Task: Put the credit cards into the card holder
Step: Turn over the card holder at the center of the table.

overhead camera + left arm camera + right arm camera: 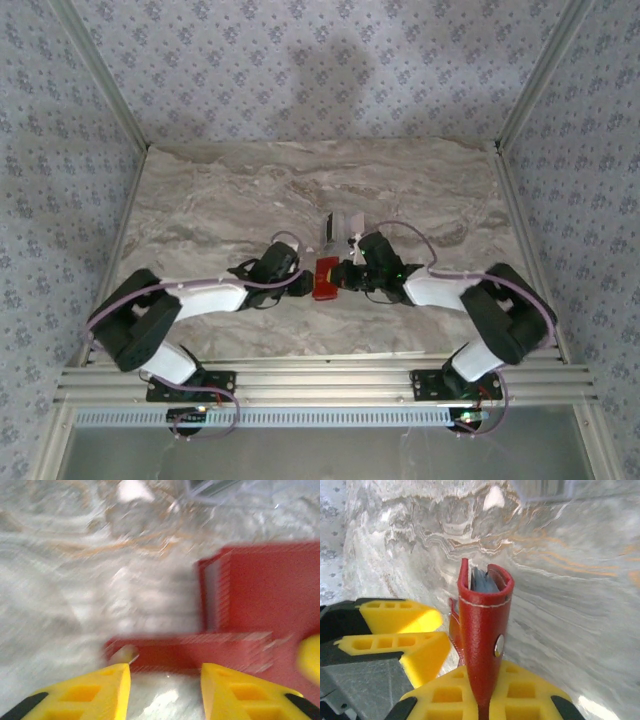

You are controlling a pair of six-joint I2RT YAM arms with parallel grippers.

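The right pincer (pixel 347 275) is pinching the card holder (pixel 326 277) in the view from above. The left pincer (pixel 302 284) sits just on the other side of the card holder, with its fingers apart. The credit cards (pixel 343 227) are in a clear plastic box just behind the card holder, close to the right pincer. I think no card is inside yet.

In the left wrist view, the left pincer (pixel 165 690) is spread and holds nothing. The card holder (pixel 260 595) is just in front of it and a bit to the right. One red flap lies low across the front. This view is blurry, so I cannot tell if the fingers touch the flap.

In the right wrist view, the right pincer (pixel 482 702) is pressed together on the bottom of the card holder (pixel 482 625). The card holder stands up on its edge. Its top is open a little, and the grey-blue pockets (pixel 481 580) peek out. The left pincer (pixel 440 632) is just beside the card holder, on its left.

The job right now looks like opening the card holder wide enough for a card. To do it well, the right pincer should hold tight and low, so the top is not squashed shut. The left pincer should catch one flap only, not both. Then it should pull that flap gently away. Go slow, because the card holder looks soft and could slip or flop over.
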